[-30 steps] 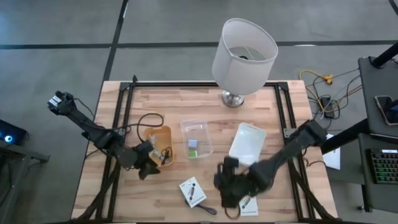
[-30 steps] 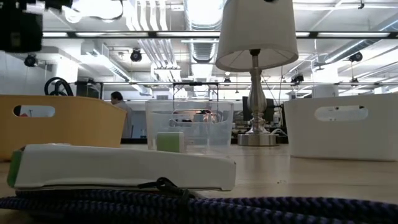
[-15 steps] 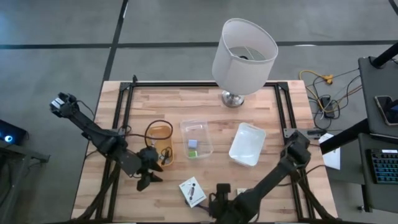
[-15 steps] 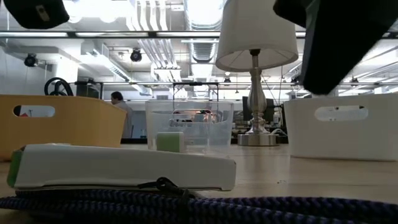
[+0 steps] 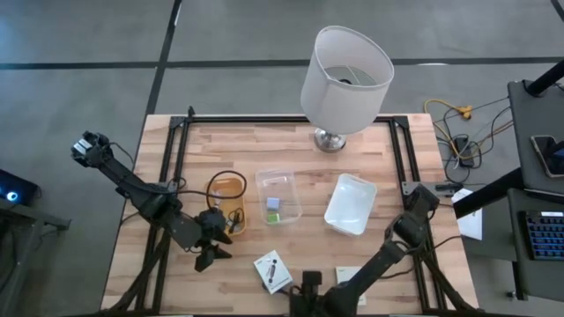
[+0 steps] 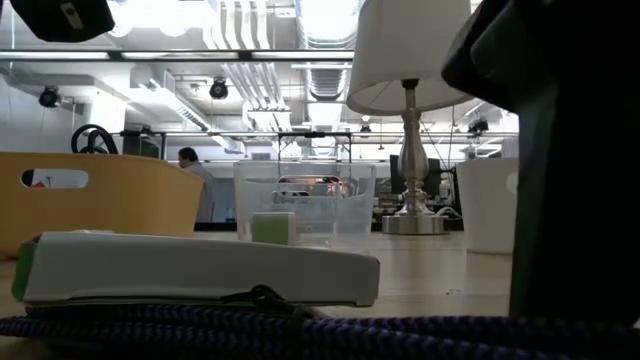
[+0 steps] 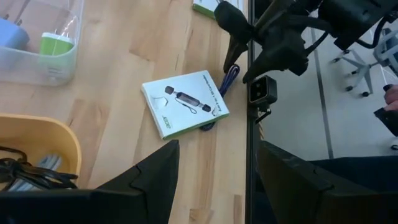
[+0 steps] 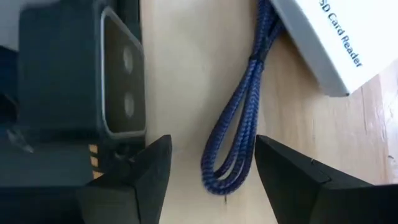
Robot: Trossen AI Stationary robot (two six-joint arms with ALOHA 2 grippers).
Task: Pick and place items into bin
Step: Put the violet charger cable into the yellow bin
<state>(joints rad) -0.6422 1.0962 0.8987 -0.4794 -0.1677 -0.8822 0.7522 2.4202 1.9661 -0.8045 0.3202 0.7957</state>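
Right tool (image 8: 208, 180) at the table's near edge, fingers spread and clasping nothing; between them I see the looped blue braided cable (image 8: 239, 118) lying flat on the wood, one end running under a white box printed "SD Card Reader" (image 8: 333, 43). The low camera's housing (image 8: 81, 87) stands just beside the loop. From above, my right arm (image 5: 388, 260) reaches down to the near edge, its tool mostly out of frame.

Left tool (image 7: 214, 180), fingers likewise released and empty, hovers over the table's left front area, near the yellow bin (image 5: 226, 201). Its wrist view shows the white card (image 7: 185, 102) printed with a black gadget, flat near the table edge, the cable running under its side nearest that edge. Dark cables (image 7: 25, 168) already lie in the yellow bin.

Clear bin (image 5: 278, 195) at table centre holds a green block (image 5: 273, 203) and a lilac block (image 5: 274, 216). White bin (image 5: 351, 204) sits to its right. Big white lamp (image 5: 345, 70) stands at the far edge.
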